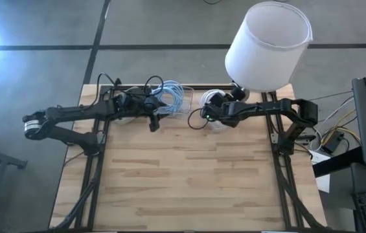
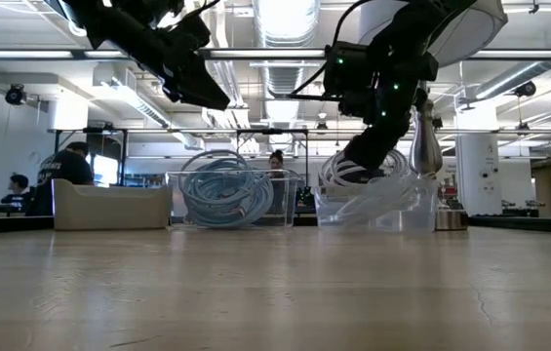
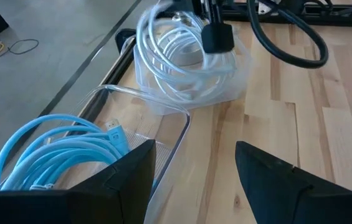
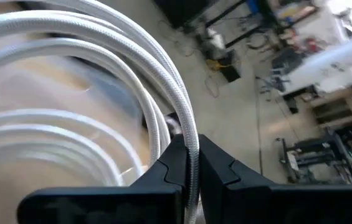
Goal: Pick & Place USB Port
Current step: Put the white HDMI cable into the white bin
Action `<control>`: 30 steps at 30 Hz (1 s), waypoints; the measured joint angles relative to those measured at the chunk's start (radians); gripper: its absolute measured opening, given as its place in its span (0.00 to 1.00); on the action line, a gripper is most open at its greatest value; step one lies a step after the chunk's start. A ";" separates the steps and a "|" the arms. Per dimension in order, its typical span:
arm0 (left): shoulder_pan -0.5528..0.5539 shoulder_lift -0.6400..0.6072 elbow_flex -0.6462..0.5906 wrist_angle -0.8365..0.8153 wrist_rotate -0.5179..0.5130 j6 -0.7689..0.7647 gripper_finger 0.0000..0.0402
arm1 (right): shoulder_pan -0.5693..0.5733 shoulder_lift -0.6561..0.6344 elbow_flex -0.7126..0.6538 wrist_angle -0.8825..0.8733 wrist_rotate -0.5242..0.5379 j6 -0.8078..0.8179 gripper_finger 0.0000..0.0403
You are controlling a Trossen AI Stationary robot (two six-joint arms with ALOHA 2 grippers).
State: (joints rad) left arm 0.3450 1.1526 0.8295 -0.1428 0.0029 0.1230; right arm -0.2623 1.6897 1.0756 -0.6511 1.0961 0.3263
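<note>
A coil of white braided cable (image 3: 182, 68) sits in a clear bin (image 1: 214, 103) at the table's far edge, and its upper loops rise above the bin's rim. My right gripper (image 4: 191, 163) is over this bin and shut on one white strand. A coil of light blue cable (image 3: 57, 152) lies in a second clear bin (image 1: 170, 97) to the left. My left gripper (image 3: 194, 180) hangs open above the table just near of the blue bin and touches nothing. My right gripper pinches a single strand of the white cable (image 4: 188, 134) between its two fingertips (image 4: 222, 171), with the fingers across the strand. It comes from above, slanting in from the table's right. The held loops (image 2: 353, 168) stand up out of the bin while the lower coil stays inside.
A large white lampshade (image 1: 270, 45) stands at the table's far right corner beside the right arm. A tan tray (image 2: 109, 205) sits left of the blue bin. Bare wood (image 1: 189, 175) stretches from the bins to the near edge. People sit in the room behind.
</note>
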 joint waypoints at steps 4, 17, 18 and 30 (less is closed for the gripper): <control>0.000 0.000 0.000 -0.016 0.000 0.000 0.56 | 0.000 -0.004 0.000 0.003 0.061 0.083 0.03; 0.000 0.000 -0.040 -0.022 0.000 0.000 0.56 | 0.000 -0.004 0.000 0.004 0.058 0.251 0.03; 0.000 0.000 -0.041 -0.022 0.000 -0.001 0.56 | 0.000 -0.004 0.000 0.004 0.058 0.252 0.03; 0.000 0.000 -0.020 -0.007 0.000 -0.013 0.56 | 0.005 -0.005 0.000 -0.067 0.055 0.323 0.03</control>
State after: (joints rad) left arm 0.3450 1.1522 0.8093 -0.1501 0.0029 0.1097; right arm -0.2575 1.6848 1.0752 -0.7178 1.1511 0.6490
